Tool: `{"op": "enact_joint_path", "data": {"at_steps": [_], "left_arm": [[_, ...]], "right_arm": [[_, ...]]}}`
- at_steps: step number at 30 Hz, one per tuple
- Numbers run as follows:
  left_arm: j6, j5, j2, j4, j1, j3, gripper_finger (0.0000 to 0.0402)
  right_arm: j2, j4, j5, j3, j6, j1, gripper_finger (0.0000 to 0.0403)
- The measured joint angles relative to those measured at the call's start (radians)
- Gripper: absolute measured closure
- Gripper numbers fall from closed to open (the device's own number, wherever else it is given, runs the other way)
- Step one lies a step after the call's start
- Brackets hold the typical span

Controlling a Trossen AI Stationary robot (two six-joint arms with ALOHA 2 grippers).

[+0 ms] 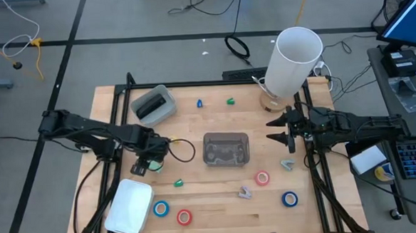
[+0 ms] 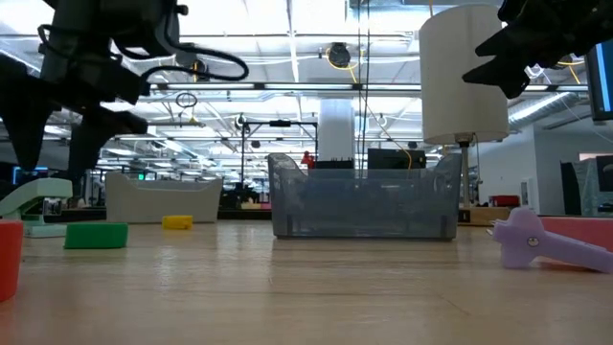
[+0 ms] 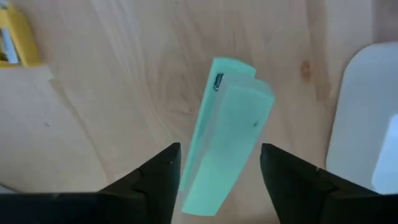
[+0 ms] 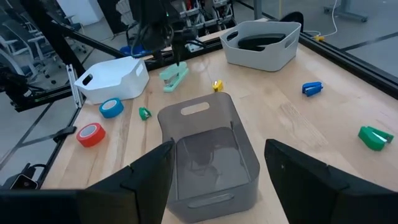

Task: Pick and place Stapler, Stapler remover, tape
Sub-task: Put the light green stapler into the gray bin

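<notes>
Left gripper [image 3: 217,180] open above the stapler [image 3: 227,134]; right gripper [image 4: 217,180] open to the right of the clear bin [image 4: 208,155].

Lying flat on the wooden table [image 1: 219,201], the mint-green stapler [image 1: 154,164], below the spread left fingers [image 3: 155,177], just beside the white tray [image 1: 129,206] and left of the clear bin [image 1: 226,148]. Scattered near the table's front edge, 4 tape rolls: blue [image 1: 161,208] and red [image 1: 184,217] by the white tray, pink [image 1: 262,178] and blue [image 1: 289,198] toward the right. Between them, a lilac staple remover [image 1: 245,193]. Hovering off the table at its right edge near the white cylinder [image 1: 295,58], the right gripper [image 1: 276,131], fingers spread, holding nothing.
</notes>
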Motion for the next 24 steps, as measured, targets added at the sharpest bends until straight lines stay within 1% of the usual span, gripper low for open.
{"op": "enact_joint_path", "data": {"at_steps": [5, 18, 21, 24], "left_arm": [[0.022, 0.006, 0.035, -0.003, 0.0, 0.0, 0.0155], [0.051, 0.004, 0.185, 0.001, -0.003, 0.001, 0.0154], [0.047, -0.008, 0.206, 0.003, -0.003, 0.001, 0.0168], [0.047, -0.011, 0.21, 0.004, -0.003, 0.001, 0.0207]], "right_arm": [[0.0, 0.0, 0.0, 0.0, 0.0, 0.0, 0.0161], [0.0, -0.001, 0.0, 0.0, 0.0, 0.0, 0.0161], [0.0, -0.001, 0.0, 0.0, 0.0, 0.0, 0.0161], [0.0, -0.001, -0.001, 0.0, 0.0, 0.0, 0.0161]]}}
